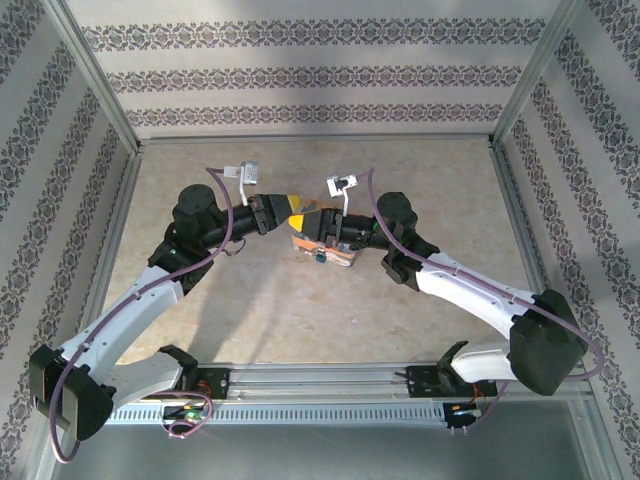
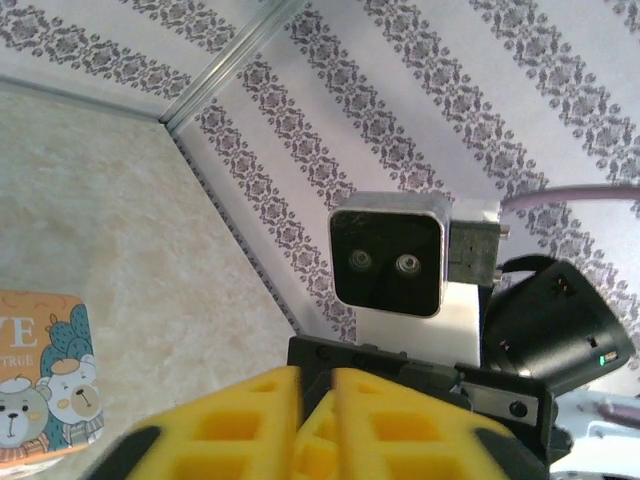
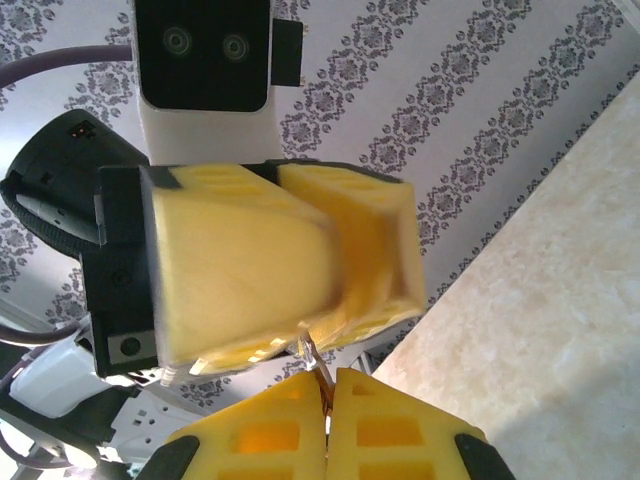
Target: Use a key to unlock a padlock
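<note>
Both arms reach inward from the near edge of the table (image 1: 250,300) and meet tip to tip above its middle, slightly closer to the far edge than to the near one. The left gripper (image 1: 299,212) points toward the right edge, and the right gripper (image 1: 316,221) points toward the left edge. In the top external view their tips appear to touch. In its own wrist view the left gripper (image 2: 315,415) has its yellow fingers drawn almost together, with only a narrow slit between them, and what it holds, if anything, cannot be determined. The right wrist view shows the same fingers (image 3: 240,270) converging to closed tips. In that view the right gripper (image 3: 328,415) has its fingers pressed together on a thin metal piece (image 3: 316,362), which rises from between them to the tips of the left gripper. The piece is too small to identify as key or shackle. The orange tin (image 1: 337,257) lies flat on the middle of the table, directly below the right gripper and on its near-edge side. The left wrist view shows one corner of the tin (image 2: 40,390), printed with bears and a teal cactus. The padlock cannot be located with certainty. A small bluish speck (image 1: 318,257) at the near edge of the tin is too small to identify. Each wrist camera (image 2: 388,255) faces the opposite wrist camera (image 3: 205,50).
</note>
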Tool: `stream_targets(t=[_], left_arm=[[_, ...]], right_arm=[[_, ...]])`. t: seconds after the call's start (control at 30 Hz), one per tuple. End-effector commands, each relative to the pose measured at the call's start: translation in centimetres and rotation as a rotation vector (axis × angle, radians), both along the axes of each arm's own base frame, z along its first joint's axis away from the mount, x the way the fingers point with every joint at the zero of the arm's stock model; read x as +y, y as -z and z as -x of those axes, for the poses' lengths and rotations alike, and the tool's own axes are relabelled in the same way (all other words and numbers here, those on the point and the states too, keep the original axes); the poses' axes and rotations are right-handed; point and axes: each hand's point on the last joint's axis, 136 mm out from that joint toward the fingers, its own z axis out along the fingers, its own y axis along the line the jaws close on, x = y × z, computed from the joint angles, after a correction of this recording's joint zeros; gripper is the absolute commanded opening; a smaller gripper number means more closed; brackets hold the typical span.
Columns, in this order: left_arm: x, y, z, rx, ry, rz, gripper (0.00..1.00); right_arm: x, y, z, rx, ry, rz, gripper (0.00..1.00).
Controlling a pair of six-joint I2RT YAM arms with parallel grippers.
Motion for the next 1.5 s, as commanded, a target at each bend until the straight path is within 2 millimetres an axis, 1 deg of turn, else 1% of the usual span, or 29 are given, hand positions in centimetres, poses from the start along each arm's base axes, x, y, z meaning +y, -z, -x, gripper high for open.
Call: stream_targets(t=[0.0, 0.1, 0.2, 0.27, 0.37, 0.5, 0.63, 0.7, 0.87, 0.93, 1.03, 1.2, 1.33, 1.47], left_arm=[[1.0, -1.4, 0.0, -0.070, -0.046, 0.005, 0.36], [1.8, -1.5, 0.0, -0.073, -0.087, -0.018, 0.50], [2.9, -1.3, -0.2, -0.073, -0.135, -0.042, 0.57], [3.6, -1.0, -0.4, -0.071, -0.167, -0.063, 0.59], [4.6, -0.1, -0.6, -0.071, -0.218, -0.121, 0.64], [5.8, 2.4, -0.7, -0.056, -0.269, -0.239, 0.65], [6.5, 5.2, -0.5, -0.017, -0.294, -0.285, 0.67], [6.5, 6.8, -0.4, 0.008, -0.291, -0.301, 0.69], [6.2, 11.3, 0.1, 0.084, -0.252, -0.334, 0.71], [6.0, 13.3, 0.3, 0.121, -0.234, -0.345, 0.71], [6.1, 15.5, 0.5, 0.168, -0.234, -0.377, 0.71], [6.2, 17.4, 0.8, 0.179, -0.240, -0.411, 0.71], [5.9, 18.7, 0.8, 0.198, -0.233, -0.411, 0.71], [5.8, 20.0, 0.9, 0.214, -0.232, -0.422, 0.71]], right_arm=[[-0.9, -0.2, 0.1, -0.033, 0.025, 0.000, 0.00], [-1.5, 1.0, 0.0, -0.019, 0.045, 0.041, 0.00], [-2.3, 2.3, -0.1, -0.013, 0.074, 0.097, 0.00], [-3.0, 3.3, -0.1, -0.010, 0.097, 0.143, 0.00], [-4.1, 5.1, -0.2, 0.003, 0.134, 0.220, 0.00], [-5.7, 7.3, -0.5, 0.031, 0.176, 0.298, 0.00], [-7.5, 9.3, -1.4, 0.090, 0.224, 0.314, 0.00], [-8.0, 10.3, -1.8, 0.110, 0.235, 0.325, 0.00], [-8.6, 13.0, -3.0, 0.157, 0.245, 0.369, 0.00], [-8.9, 14.1, -3.8, 0.181, 0.263, 0.389, 0.00], [-8.9, 15.4, -5.1, 0.202, 0.282, 0.406, 0.00], [-7.9, 15.9, -7.3, 0.198, 0.261, 0.410, 0.00], [-8.1, 17.2, -9.2, 0.215, 0.280, 0.421, 0.00], [-7.8, 18.0, -10.6, 0.222, 0.276, 0.435, 0.00]])
